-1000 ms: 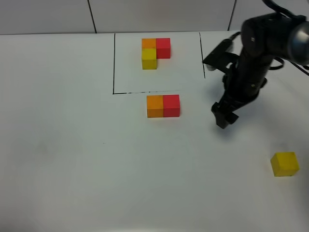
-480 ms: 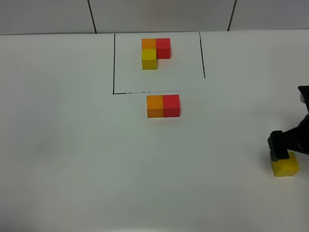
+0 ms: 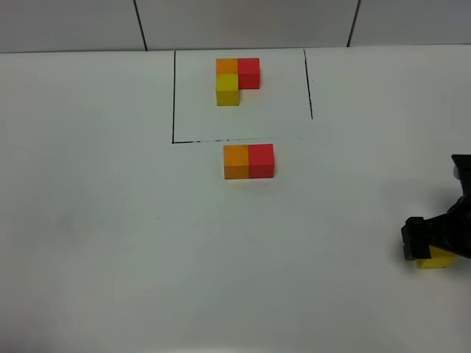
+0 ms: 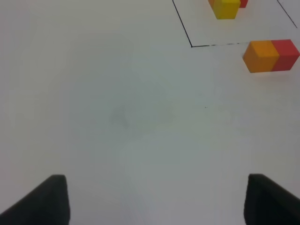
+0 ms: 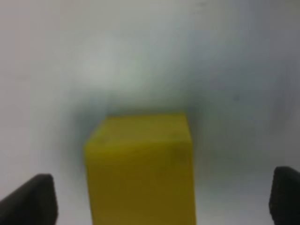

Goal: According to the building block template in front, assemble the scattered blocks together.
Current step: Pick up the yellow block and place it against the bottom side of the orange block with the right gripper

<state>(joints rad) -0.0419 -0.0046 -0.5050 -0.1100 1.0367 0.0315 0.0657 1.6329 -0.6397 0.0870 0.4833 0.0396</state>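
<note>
Right wrist view: yellow cube [image 5: 140,154] is straddled face-on by spread right gripper [image 5: 157,196]; left wrist view: orange-red pair [image 3: 249,161] is laid lengthwise left-right.

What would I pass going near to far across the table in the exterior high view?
yellow block → orange and red pair → building block template

The right end effector [image 3: 434,237] is a matte black, blocky mass with squared edges at the four o'clock rim of the high view, and the left end effector [image 4: 157,201] shows only two plain black fingertips [image 4: 49,201] with blunt, rounded corners in its wrist view.
</note>
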